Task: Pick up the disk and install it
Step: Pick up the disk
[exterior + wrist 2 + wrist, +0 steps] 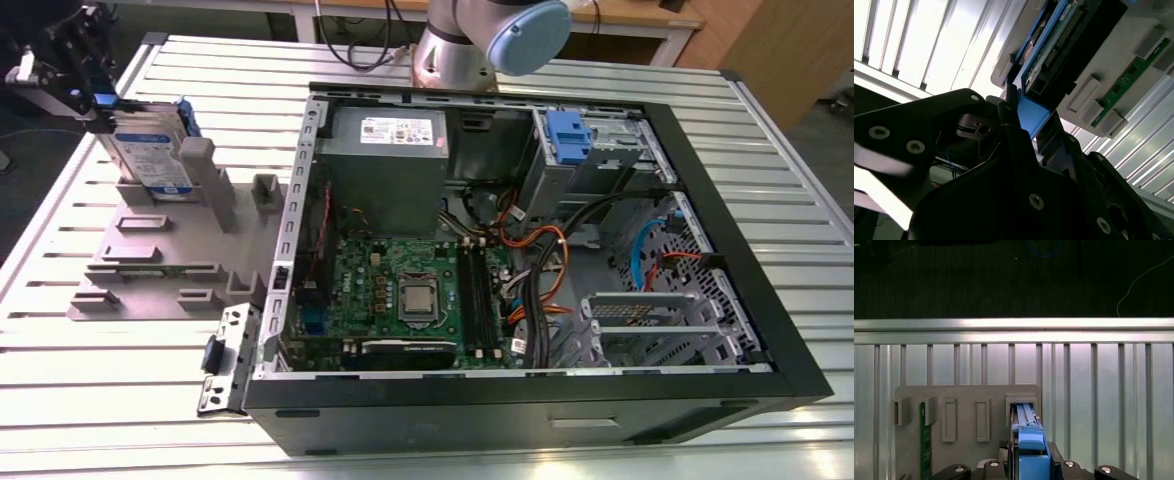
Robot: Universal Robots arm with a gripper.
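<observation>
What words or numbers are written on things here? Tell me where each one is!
The disk: its white-and-blue label carries print, too small to read.
The white sticker on the grey metal box: print there, too blurred to read.
The green circuit board: no marks clear enough to read.
So nothing here can be quoted.

Setting. A silver metal surface [120,400] of parallel ribbed slats carries the work, and glare brightens its ribs. Beyond its far edge in the exterior view stand a light wooden desk [627,14] on a white frame and, at the exterior view's right, a wooden panel [767,60]. Dark floor [24,200] lies beside the surface.
</observation>
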